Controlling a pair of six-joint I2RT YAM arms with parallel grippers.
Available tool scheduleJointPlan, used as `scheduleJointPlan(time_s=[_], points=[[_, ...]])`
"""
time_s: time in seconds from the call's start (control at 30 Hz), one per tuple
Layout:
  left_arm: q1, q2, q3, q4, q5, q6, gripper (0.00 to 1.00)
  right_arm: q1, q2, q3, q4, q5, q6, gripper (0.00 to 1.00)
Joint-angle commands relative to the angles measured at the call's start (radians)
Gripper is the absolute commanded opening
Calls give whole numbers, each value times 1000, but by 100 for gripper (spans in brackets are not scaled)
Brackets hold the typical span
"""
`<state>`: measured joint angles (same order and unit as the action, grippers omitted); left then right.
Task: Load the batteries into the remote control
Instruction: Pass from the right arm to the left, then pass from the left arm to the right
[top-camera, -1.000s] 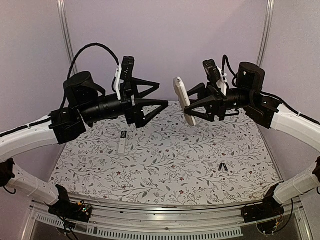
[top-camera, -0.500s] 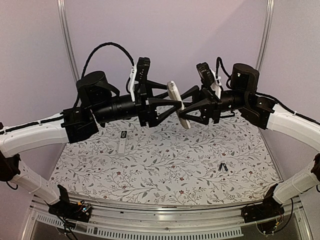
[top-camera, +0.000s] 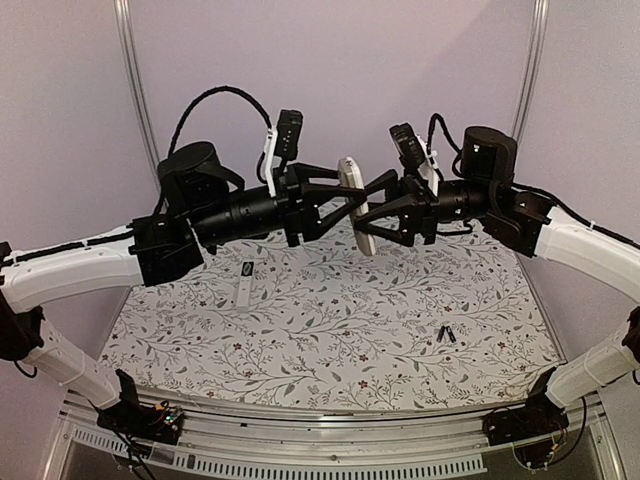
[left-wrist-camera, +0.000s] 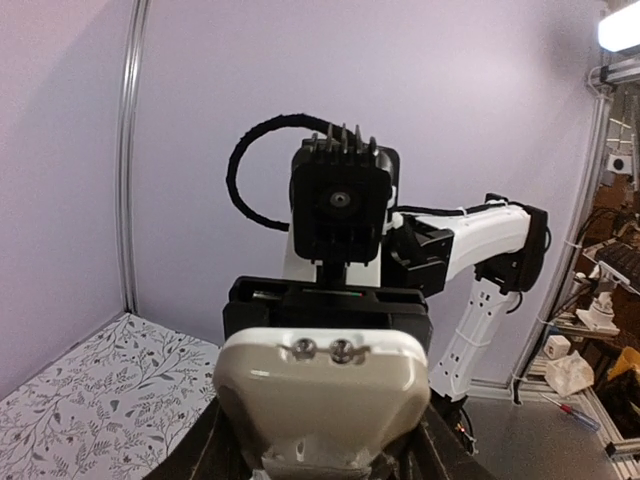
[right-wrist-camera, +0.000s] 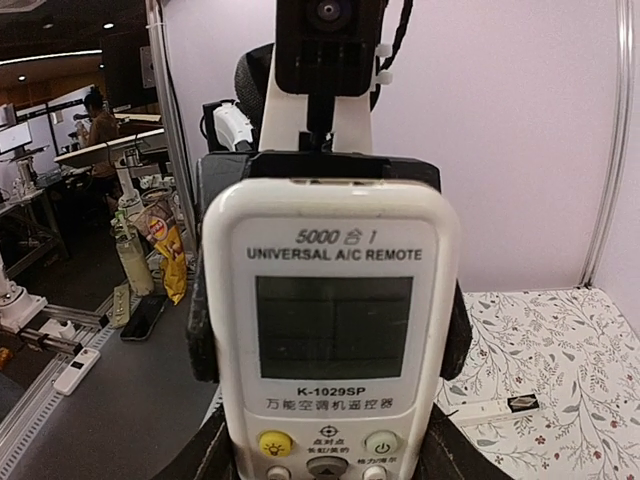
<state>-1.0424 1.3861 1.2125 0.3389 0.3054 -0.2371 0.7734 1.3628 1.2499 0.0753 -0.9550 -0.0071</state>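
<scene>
Remote control, white plastic with grey display (top-camera: 356, 205) — right end effector (top-camera: 373, 208) is clamping its sides, holding it upright in mid-air, likely so left end effector (top-camera: 346, 194), bracketing the top, can reach the back; grip unconfirmed. Small black cylindrical batteries (top-camera: 446, 334) are lying on floral-patterned surface (top-camera: 330, 340) — close together.

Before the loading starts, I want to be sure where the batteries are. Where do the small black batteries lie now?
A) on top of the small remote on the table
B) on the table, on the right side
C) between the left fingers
B: the batteries lie on the table near the right arm, not up by the white remote held in the air.
</scene>
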Motion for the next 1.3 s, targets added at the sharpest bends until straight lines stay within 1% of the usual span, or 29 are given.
scheduleJointPlan(time_s=[0.0,0.03,0.1,0.13,0.2,0.3,0.4,0.47,0.57,0.77,0.83,0.97,1.07,1.13,1.23,1.27], points=[[-8,9,6,-15,-227,-140,0,15,-19,21,-21,277,-16,57],[-7,3,1,-33,-309,-169,0,16,-25,15,-23,325,-14,61],[-2,-6,-6,-74,-446,-239,0,19,-48,-23,1,408,0,62],[1,-11,-15,-84,-489,-263,0,27,-57,-53,29,444,27,62],[4,-25,-46,-61,-532,-291,0,57,-80,-116,94,527,60,63],[8,-38,-71,-48,-570,-317,0,127,-89,-153,123,662,35,63],[15,-32,-62,-74,-574,-325,0,182,-71,-154,133,788,1,63],[20,-29,-58,-86,-568,-328,0,185,-54,-143,132,843,-12,63],[21,-29,-62,-86,-562,-336,0,185,-13,-116,116,875,-12,63],[27,-30,-64,-84,-562,-337,0,186,52,-73,82,867,-25,59],[28,-29,-64,-86,-560,-336,0,185,66,-66,77,868,-23,53],[32,-31,-70,-91,-564,-340,0,185,70,-64,78,896,-4,36],[36,-35,-76,-93,-566,-341,0,185,70,-48,65,884,2,23],[39,-38,-80,-98,-568,-336,0,184,79,-21,23,864,37,15],[49,-47,-90,-112,-575,-319,0,183,97,32,-55,826,60,5],[52,-51,-94,-115,-573,-312,6,181,101,45,-71,808,63,2]])
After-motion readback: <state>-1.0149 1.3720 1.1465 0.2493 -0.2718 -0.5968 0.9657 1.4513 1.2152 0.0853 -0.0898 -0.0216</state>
